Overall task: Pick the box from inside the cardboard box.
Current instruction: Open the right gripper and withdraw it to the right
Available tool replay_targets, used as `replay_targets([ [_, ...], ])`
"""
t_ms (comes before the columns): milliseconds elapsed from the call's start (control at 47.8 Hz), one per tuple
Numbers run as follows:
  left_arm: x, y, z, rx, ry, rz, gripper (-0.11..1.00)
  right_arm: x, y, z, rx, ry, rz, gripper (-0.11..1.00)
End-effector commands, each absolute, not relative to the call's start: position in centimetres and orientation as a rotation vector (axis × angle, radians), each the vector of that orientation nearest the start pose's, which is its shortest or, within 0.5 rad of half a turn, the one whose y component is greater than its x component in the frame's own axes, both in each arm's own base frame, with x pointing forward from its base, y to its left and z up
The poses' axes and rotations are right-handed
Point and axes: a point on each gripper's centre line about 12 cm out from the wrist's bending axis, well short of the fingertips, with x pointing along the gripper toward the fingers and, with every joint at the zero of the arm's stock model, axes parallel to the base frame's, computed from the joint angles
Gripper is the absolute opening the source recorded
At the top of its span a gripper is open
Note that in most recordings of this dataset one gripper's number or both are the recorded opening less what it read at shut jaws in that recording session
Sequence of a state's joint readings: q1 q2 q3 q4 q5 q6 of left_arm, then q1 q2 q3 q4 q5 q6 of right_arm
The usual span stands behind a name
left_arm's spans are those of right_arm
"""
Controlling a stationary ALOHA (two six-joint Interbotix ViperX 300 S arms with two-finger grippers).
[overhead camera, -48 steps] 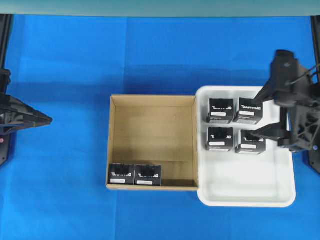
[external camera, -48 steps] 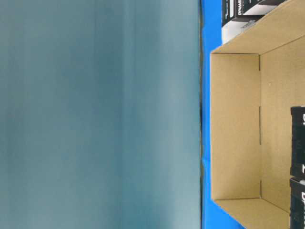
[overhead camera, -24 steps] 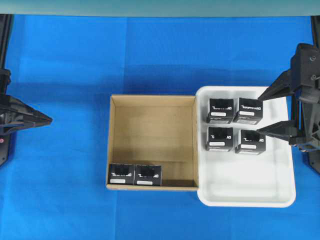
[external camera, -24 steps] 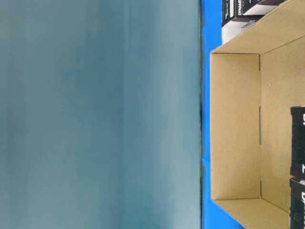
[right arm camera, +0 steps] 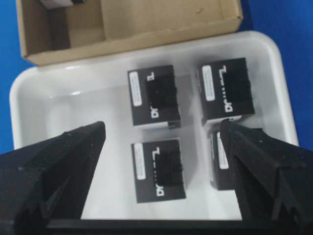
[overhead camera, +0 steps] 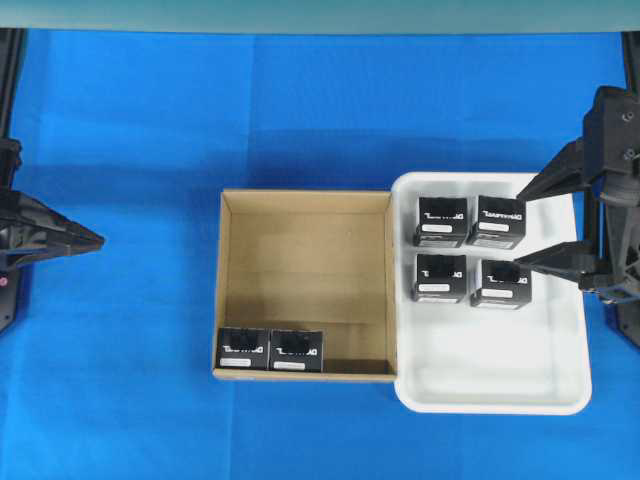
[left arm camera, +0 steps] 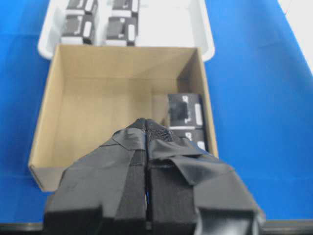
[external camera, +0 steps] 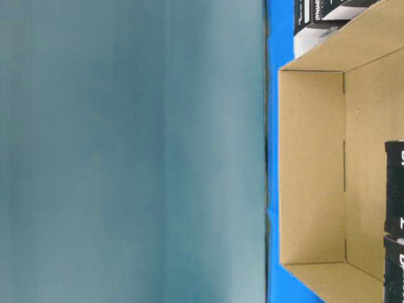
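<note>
A blue table (overhead camera: 150, 120) carries a square brown cardboard box (overhead camera: 228, 285) near its middle, with a white tray (overhead camera: 490, 390) touching the carton's right wall; two black boxes sit side by side inside the cardboard box, against the wall that faces the table's near edge, in the near-left corner; the left of the pair (overhead camera: 243, 349) and its neighbour (overhead camera: 296, 351) touch each other and show white lettering and small white labels; the rest of the carton floor is bare cardboard.

Four more black boxes (overhead camera: 441, 221) stand in two rows of two in the far half of the tray, none of them gripped.

The right gripper (overhead camera: 545, 226) hangs over the tray's right side, toward the table's right edge, its two black fingers (overhead camera: 545, 260) spread wide with nothing between them; a second ago it reached further in over the tray, its tips close to the right-hand pair of boxes, and it has since pulled back toward the right edge; over the last half second it barely shifts.

The left gripper (overhead camera: 95, 240) sits at the table's left edge, well apart from the carton, its fingers pressed together and holding nothing; it stays where it was a second ago.

The carton, the tray and all six boxes lie just as they did before.
</note>
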State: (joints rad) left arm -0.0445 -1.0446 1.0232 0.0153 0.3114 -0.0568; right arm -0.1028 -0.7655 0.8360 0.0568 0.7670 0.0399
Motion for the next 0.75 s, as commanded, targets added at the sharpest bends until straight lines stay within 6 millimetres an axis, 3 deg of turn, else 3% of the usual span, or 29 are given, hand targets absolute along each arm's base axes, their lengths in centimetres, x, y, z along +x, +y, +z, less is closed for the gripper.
replay_targets([
  [0,18.52,-0.82,31.33,-0.031,0.260,-0.037,-0.07,21.46,-1.80,27.91,0.135,0.817,-0.096,0.95],
  [732,18.19,-0.95,32.30,-0.028,0.205,-0.047,-0.07,21.44,-1.79,27.94,0.134,0.815,-0.095,0.95],
])
